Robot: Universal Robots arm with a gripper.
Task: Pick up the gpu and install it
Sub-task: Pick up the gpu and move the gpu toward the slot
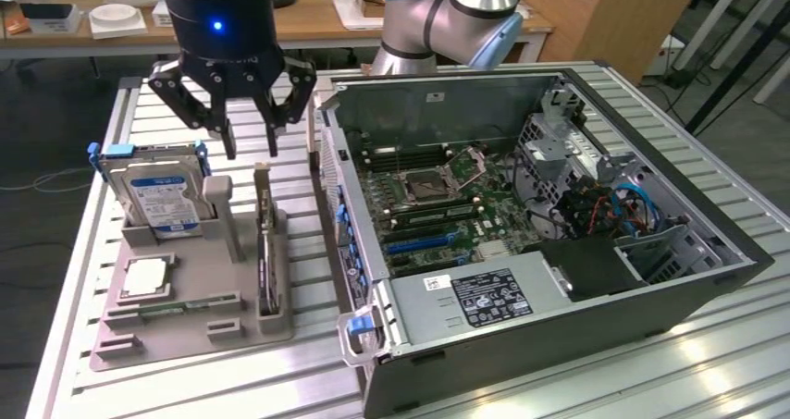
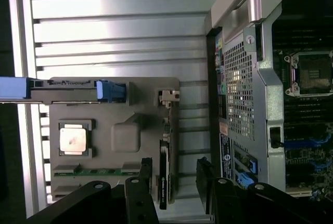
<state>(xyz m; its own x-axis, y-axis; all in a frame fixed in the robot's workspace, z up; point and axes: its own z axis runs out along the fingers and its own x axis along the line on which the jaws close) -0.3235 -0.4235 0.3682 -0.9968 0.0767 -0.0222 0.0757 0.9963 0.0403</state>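
The gpu [image 1: 265, 262] is a thin dark card standing on edge in a slot of the grey holder [image 1: 185, 331], its pale metal bracket [image 1: 263, 177] at the far end. My gripper [image 1: 251, 147] hangs open above that bracket end, clear of the card, with nothing between its fingers. In the wrist view the gpu [image 2: 163, 180] shows edge-on below me, close to one black finger [image 2: 145, 180], and the gripper [image 2: 175, 171] straddles it from above. The open computer case [image 1: 543, 243], with its motherboard [image 1: 432, 206] exposed, stands at the exterior view's right of the holder.
The holder also carries a silver hard drive [image 1: 161, 197] with blue clips, upright beside the gpu, a square processor [image 1: 146, 276] and a green memory stick [image 1: 185, 305]. The case wall [image 2: 244, 94] rises close beside the holder. All of it rests on a ribbed metal table [image 1: 691, 363].
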